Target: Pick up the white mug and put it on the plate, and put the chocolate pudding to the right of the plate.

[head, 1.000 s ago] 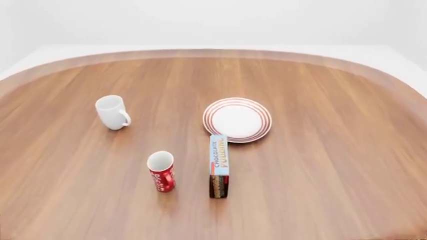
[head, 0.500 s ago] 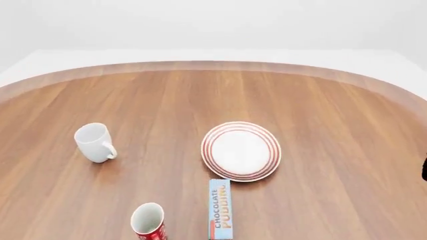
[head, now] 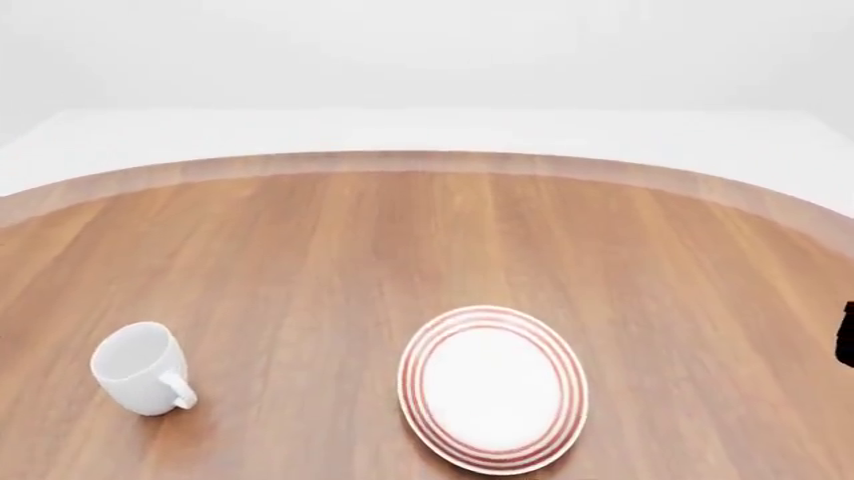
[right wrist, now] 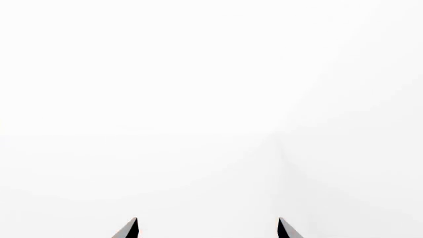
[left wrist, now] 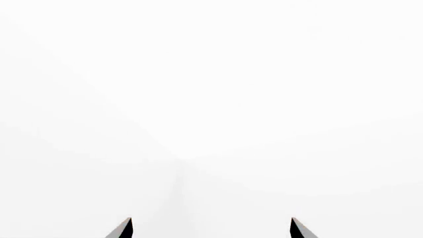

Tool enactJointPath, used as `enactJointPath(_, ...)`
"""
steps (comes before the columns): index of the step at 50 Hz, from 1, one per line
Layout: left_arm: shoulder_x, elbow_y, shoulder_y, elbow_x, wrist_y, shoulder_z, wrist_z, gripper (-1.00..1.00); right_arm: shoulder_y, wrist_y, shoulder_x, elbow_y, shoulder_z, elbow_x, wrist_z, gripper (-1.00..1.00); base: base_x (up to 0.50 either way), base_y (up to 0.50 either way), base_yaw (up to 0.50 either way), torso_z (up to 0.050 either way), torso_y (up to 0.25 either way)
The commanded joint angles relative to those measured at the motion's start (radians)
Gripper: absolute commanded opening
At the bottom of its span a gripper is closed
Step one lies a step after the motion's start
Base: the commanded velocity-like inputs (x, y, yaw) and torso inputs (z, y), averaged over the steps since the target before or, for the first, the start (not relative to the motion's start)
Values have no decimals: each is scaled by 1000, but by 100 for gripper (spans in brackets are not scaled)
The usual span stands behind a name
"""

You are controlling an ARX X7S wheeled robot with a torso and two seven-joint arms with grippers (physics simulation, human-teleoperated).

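Plate and white mug on a wooden table, both grippers spread and empty

Plate (head: 494,390) lies nearest in the head view, low and a little right of centre on the wooden table (head: 400,240). It is round and white with red rings around its rim, and nothing rests on it. White mug (head: 139,368) stands to its left, well apart from it, upright or nearly so, with its open mouth up and its loop handle turned toward the near right. The chocolate pudding does not show in any current view. A small dark shape at the right edge of the head view is too cut off to identify.

Beyond these two things the brown tabletop runs back to a curved far edge with a paler band along it. Past that edge is a plain white floor and white wall.

Left gripper (left wrist: 211,229) shows in the left wrist view only as two dark fingertips (left wrist: 124,229) standing wide apart, with blank white between and beyond them. Right gripper (right wrist: 206,229) looks the same in the right wrist view: two dark fingertips (right wrist: 131,229) spread apart, nothing held between them, against plain white.
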Motion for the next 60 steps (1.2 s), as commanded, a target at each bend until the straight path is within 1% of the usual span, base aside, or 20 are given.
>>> enactJointPath(1, -2, 1, 2, 1, 1, 2, -5, 100, -5, -4, 6, -1, -5, 0, 3, 100, 500, 2, 0, 0, 0)
enactJointPath(14, -1, -10, 7, 5, 12, 8, -7, 100, -21, -23, 20, -2, -20, -4, -15, 100, 500, 8, 0, 0, 0)
enactJointPath(18, -3, -10, 6, 5, 10, 10, -9, 100, -33, -75, 5, 8, -18, -25, -24, 100, 488, 15, 0, 0, 0)
enactJointPath(19, -3, -10, 6, 5, 9, 11, -9, 100, -34, -101, -1, 14, -15, -33, -28, 100, 0, 0, 0, 0, 0)
enactJointPath(23, -4, -11, 5, 6, 9, 15, -9, 100, -25, -80, 6, 11, -30, -74, -23, 100, 0, 0, 0, 0, 0)
enactJointPath(26, -5, -12, 5, 6, 9, 16, -10, 100, -31, -106, 0, 14, -34, -94, -27, 100, 18, 497, 0, 0, 0)
enactJointPath(37, -8, -16, 9, 5, 10, 21, -10, 100, -36, -114, 0, 16, -38, -102, -21, 100, 82, 502, 0, 0, 0)
enactJointPath(41, -10, -23, 0, 31, -32, 38, -17, 100, -34, -113, -4, 20, -28, -96, -9, 100, 26, 30, 0, 0, 0)
enactJointPath(43, -15, -23, 4, 1, -31, 43, -8, 100, -33, -111, -4, 21, -29, -101, -7, 100, 0, 0, 0, 0, 0)
enactJointPath(45, -20, -23, 1, 3, -54, 52, -7, 100, -33, -105, -4, 21, -32, -110, -4, 100, 0, 0, 0, 0, 0)
enactJointPath(48, -22, -21, 8, -11, -37, 49, -1, 100, -30, -91, 2, 18, -37, -116, -3, 100, 0, 0, 0, 0, 0)
enactJointPath(51, -24, -23, 3, 67, -66, 62, -13, 100, -34, -94, 4, 19, -45, -122, -7, 100, 0, 0, 0, 0, 0)
enactJointPath(60, -24, -17, 3, 82, -72, 71, -17, 100, -36, -89, 13, 21, -54, -122, -8, 100, 0, 0, 0, 0, -250)
